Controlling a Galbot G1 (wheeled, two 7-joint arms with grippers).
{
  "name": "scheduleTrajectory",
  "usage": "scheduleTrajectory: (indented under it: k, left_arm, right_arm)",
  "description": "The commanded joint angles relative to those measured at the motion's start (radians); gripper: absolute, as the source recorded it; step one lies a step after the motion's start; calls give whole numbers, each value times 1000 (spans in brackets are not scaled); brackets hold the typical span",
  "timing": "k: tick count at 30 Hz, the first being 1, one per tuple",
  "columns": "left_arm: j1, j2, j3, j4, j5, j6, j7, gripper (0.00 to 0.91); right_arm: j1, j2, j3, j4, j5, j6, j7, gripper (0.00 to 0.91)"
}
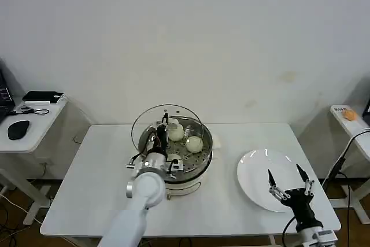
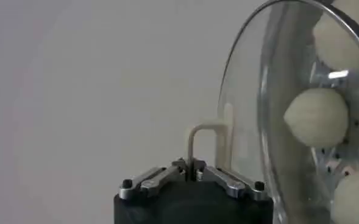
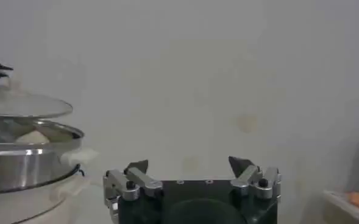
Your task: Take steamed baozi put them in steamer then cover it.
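The steamer [image 1: 203, 159] stands mid-table, shiny steel on a cream base. Three baozi lie on its perforated tray, two of them at the far side [image 1: 175, 133] [image 1: 194, 143]. My left gripper [image 1: 163, 126] is shut on the cream bar handle [image 2: 203, 131] of the glass cover [image 1: 144, 125], which hangs tilted just above the steamer's left side. In the left wrist view the baozi [image 2: 316, 117] show through the glass [image 2: 246, 122]. My right gripper [image 1: 284, 170] stands open and holds nothing above the white plate [image 1: 257, 169]. From the right wrist, the steamer [image 3: 21, 164] and cover [image 3: 21, 106] sit off to the left of that gripper [image 3: 191, 164].
The white plate lies on the table's right side. A low side table [image 1: 34, 122] with a mouse and cables stands to the left. To the right, a shelf edge holds an orange item [image 1: 349, 114]. Bare tabletop lies in front of the steamer.
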Motion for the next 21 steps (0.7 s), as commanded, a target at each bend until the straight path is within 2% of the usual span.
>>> scheduleTrajectory:
  k: [1, 21]
  left_arm:
    - [7, -56, 27, 32, 75, -4, 36, 0]
    - [44, -55, 18, 6, 30, -4, 61, 0]
  right_arm:
    - [-1, 5, -10, -1, -9, 2, 0, 907]
    - [0, 9, -30, -14, -24, 5, -3, 907]
